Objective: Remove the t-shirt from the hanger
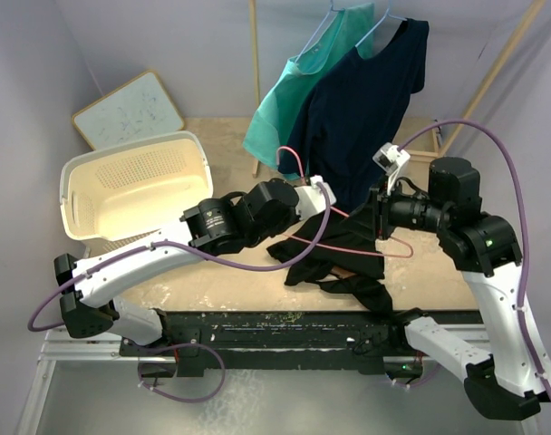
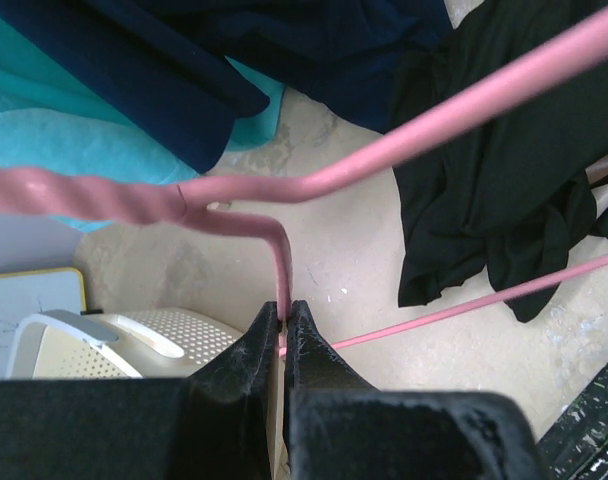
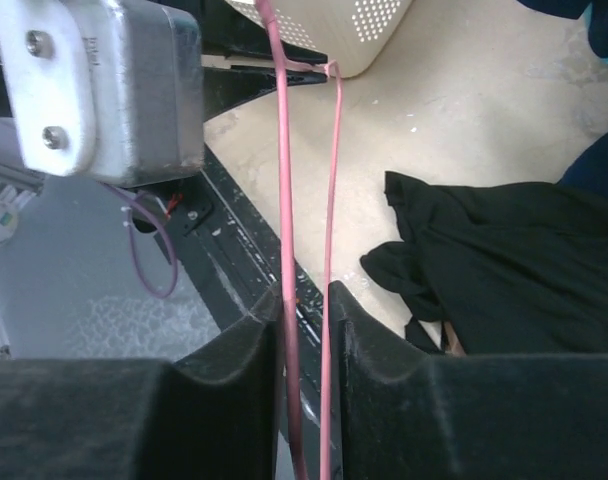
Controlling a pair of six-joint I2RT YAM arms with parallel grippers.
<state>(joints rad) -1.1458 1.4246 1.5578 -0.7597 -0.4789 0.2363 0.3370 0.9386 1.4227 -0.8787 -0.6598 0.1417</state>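
Note:
A pink wire hanger (image 1: 366, 255) is held above the table between both grippers. My left gripper (image 1: 323, 188) is shut on a wire near the hanger's neck, as the left wrist view (image 2: 282, 318) shows. My right gripper (image 1: 377, 217) is closing on two of the hanger's wires, which run between its pads in the right wrist view (image 3: 307, 295). The black t-shirt (image 1: 343, 263) lies crumpled on the table under the hanger. It also shows in the left wrist view (image 2: 504, 180) and the right wrist view (image 3: 504, 260). I cannot tell whether any cloth still hangs on the wire.
A cream laundry basket (image 1: 135, 186) sits at the left, with a whiteboard (image 1: 130, 109) behind it. A navy shirt (image 1: 366, 100) and a teal shirt (image 1: 303, 91) hang on a wooden rack (image 1: 255, 54) at the back, close behind both grippers.

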